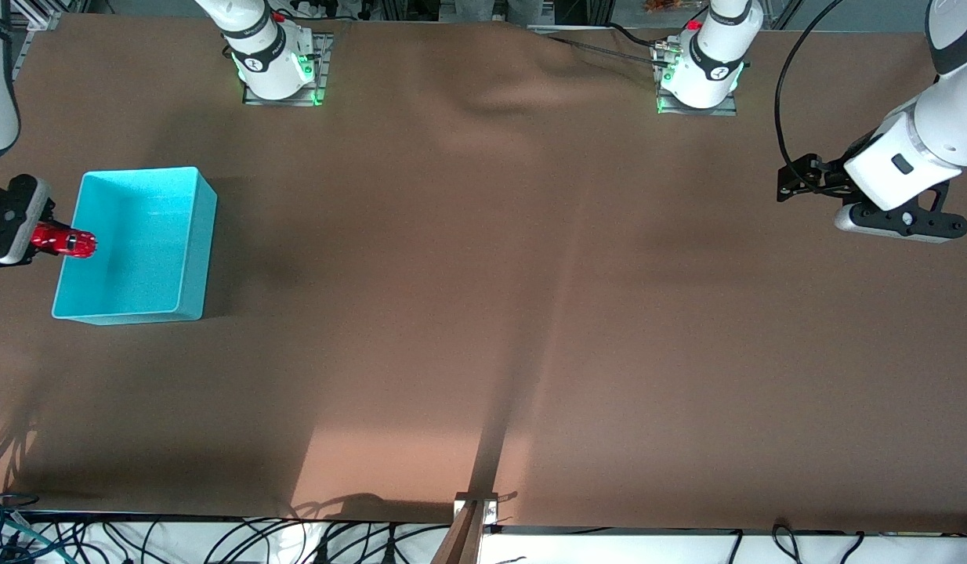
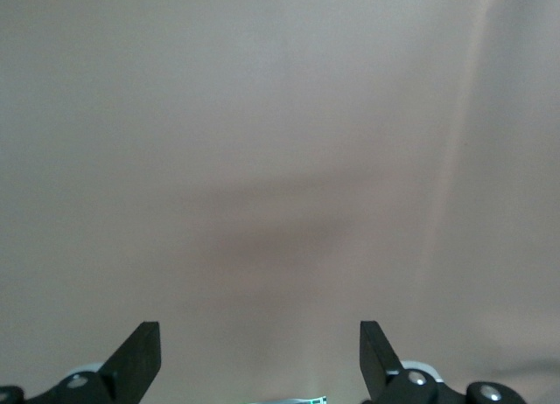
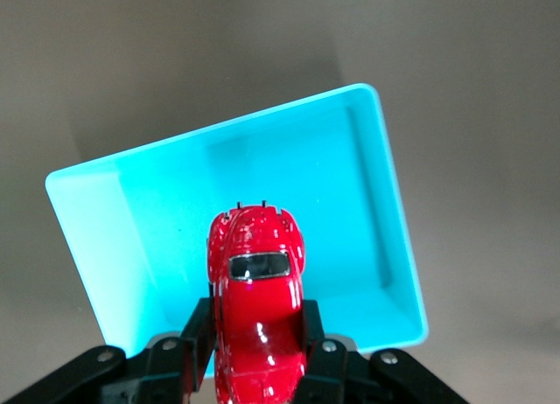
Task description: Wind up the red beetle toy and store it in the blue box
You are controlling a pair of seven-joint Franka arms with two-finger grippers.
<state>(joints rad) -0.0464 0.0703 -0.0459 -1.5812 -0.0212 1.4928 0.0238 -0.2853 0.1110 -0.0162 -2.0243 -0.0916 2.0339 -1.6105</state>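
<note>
- A rectangular turquoise-blue plastic box (image 1: 187, 243) with smooth walls and rounded corners is sitting on the brown table surface (image 1: 483, 313) toward the right arm's end of the table.
- The box is standing upright with its open top facing up, and its inside is showing only its own bare turquoise floor and walls in both the front view and the right wrist view (image 3: 367, 203).
- The right gripper (image 1: 45, 235) is hanging over the box's rim on the wall at the right arm's end of the table, its fingers (image 3: 319, 351) pinching the tiny glossy red beetle-shaped toy car (image 1: 63, 240) by its two sides.
- The red toy car, with its dark window (image 3: 259, 266) showing, is pointing its rounded nose out from the gripper over the box's open interior; it is being carried in the air and is not resting on the box floor.
- The left gripper (image 1: 789, 182) is waiting over bare table near the left arm's end, well apart from the box, with its dark fingers (image 2: 140, 356) spread wide and nothing between them.
- In the left wrist view only the plain brown surface (image 2: 280, 159) is lying under that gripper.
</note>
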